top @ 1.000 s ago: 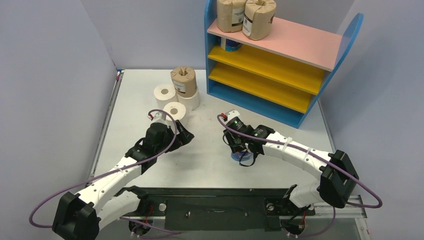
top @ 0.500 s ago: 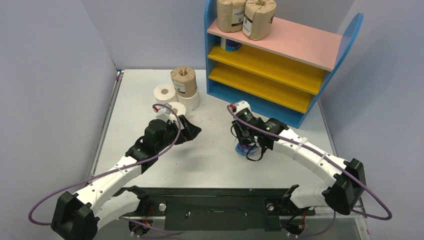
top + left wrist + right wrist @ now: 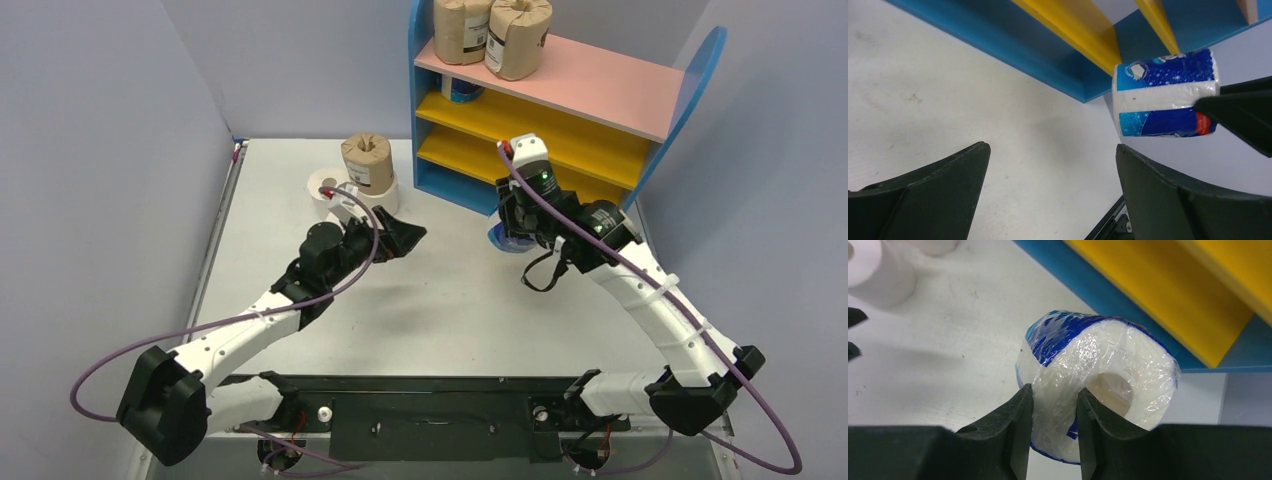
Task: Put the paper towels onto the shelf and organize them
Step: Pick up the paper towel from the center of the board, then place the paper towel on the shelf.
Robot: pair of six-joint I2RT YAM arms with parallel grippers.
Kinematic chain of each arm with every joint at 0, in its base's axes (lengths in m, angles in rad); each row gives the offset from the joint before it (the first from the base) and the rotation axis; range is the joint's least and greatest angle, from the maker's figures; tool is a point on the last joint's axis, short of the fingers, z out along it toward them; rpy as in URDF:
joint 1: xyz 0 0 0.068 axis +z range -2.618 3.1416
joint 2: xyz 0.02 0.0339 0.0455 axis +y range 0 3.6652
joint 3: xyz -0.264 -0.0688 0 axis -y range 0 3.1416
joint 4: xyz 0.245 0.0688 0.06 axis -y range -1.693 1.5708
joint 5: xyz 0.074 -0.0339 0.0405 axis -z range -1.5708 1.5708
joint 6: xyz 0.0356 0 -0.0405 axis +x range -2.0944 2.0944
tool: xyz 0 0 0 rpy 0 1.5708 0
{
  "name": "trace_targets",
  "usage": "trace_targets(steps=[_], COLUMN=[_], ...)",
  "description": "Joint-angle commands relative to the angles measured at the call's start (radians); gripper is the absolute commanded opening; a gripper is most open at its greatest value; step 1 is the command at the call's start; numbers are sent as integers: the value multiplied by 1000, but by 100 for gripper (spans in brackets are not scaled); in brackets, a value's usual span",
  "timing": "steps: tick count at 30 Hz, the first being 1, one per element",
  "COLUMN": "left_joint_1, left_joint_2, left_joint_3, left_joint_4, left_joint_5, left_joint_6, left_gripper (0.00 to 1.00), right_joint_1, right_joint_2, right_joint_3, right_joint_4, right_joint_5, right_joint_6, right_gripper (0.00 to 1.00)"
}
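Observation:
My right gripper [image 3: 512,235] [image 3: 1054,390] is shut on a blue-and-white wrapped paper towel roll [image 3: 501,238] [image 3: 1108,355]. It pinches the roll's wall, with one finger in the hollow core. The roll hangs above the table just in front of the middle of the shelf's [image 3: 600,85] bottom edge. My left gripper [image 3: 405,238] [image 3: 1053,147] is open and empty over bare table, and looks at that same roll [image 3: 1163,95]. Two brown-wrapped rolls [image 3: 462,28] [image 3: 518,38] stand on the pink top board. A blue-and-white roll [image 3: 460,90] sits on the upper yellow board at its left end.
Behind the left gripper, a brown roll [image 3: 367,160] sits on top of a white roll [image 3: 384,200], with another white roll [image 3: 325,185] beside them. The shelf's blue base board [image 3: 1128,305] lies close ahead of the held roll. Grey walls close in on both sides of the table.
The right arm has lifted the blue-and-white roll off the table and carried it back and right toward the shelf. The left arm has reached forward and right, still open.

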Motion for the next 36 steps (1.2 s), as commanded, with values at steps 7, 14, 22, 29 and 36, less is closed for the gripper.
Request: trace_targets(steps=[7,14,22,29,36], left_joint_1=[-109,-112,-111,-111,-117], left_joint_2=[190,302,421,536,606], left_joint_3=[267,366,451,560,585], left_joint_4=[246,397,515,537,622], left_joint_5=[14,39,155,206,253], left_joint_6=[154,322,586,627,633], left_gripper=[96,96,96,96,96], right_joint_1=[-28,-36,-45,-74,-122], right_joint_2=[133,255,311,317,318], right_joint_3=[457,634,694,664,652], right_joint_4=[-127,-121,-77,-42,-4], right_joint_5=[144,158,156,144,99], right_joint_6=[-65,-75,-81,-87,-80], right_gripper=[26,26,26,26,26])
